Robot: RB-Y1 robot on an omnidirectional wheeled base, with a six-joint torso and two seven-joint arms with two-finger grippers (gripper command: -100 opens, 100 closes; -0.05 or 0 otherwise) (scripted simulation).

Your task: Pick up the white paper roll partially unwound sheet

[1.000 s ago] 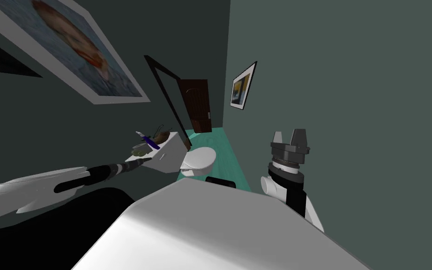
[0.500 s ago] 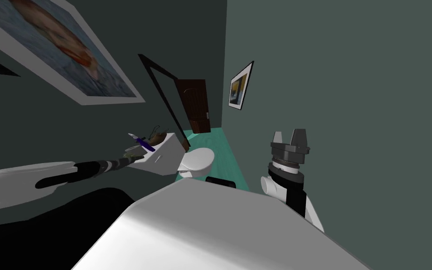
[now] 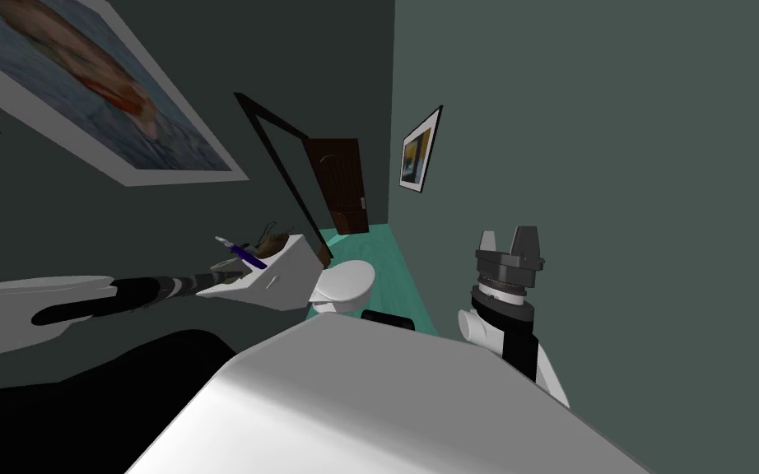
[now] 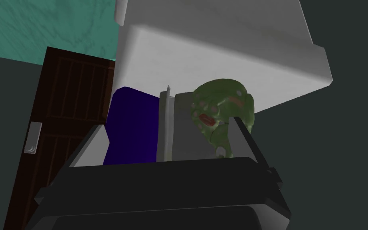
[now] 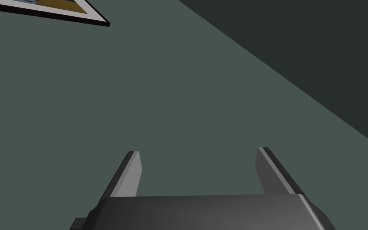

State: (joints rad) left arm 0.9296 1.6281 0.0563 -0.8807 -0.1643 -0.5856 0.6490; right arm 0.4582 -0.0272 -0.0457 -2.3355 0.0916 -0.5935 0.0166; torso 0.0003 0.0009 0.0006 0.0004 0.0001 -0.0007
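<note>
Dark grey-green walls (image 3: 600,164) close in a narrow bathroom with a teal floor (image 3: 374,239) and a brown door (image 3: 341,185) at its far end. A white toilet (image 3: 349,280) stands against the wall on our left, and we place everything else by its tank (image 3: 287,276).

Our left arm is stretched out to the near end of the tank's top. The left hand (image 4: 164,124) sits low there, its fingers (image 4: 245,137) spread wide and closed on nothing. Three things lie side by side between them:
- a blue block (image 4: 131,127);
- a pale grey shape with a thin upright edge, which we take for the paper roll (image 4: 185,133) and its loose sheet;
- a mottled green lump (image 4: 223,106), right against the roll's other side.

Our right hand (image 5: 198,150) is held up well apart from the tank, by the opposite wall, its fingers apart and empty.

We judge the reach done and the grasp not. The roll is framed but not yet pinched and sits on the tank. What is left is to close on the roll alone, without catching the block or the lump, and to lift it off the tank.
</note>
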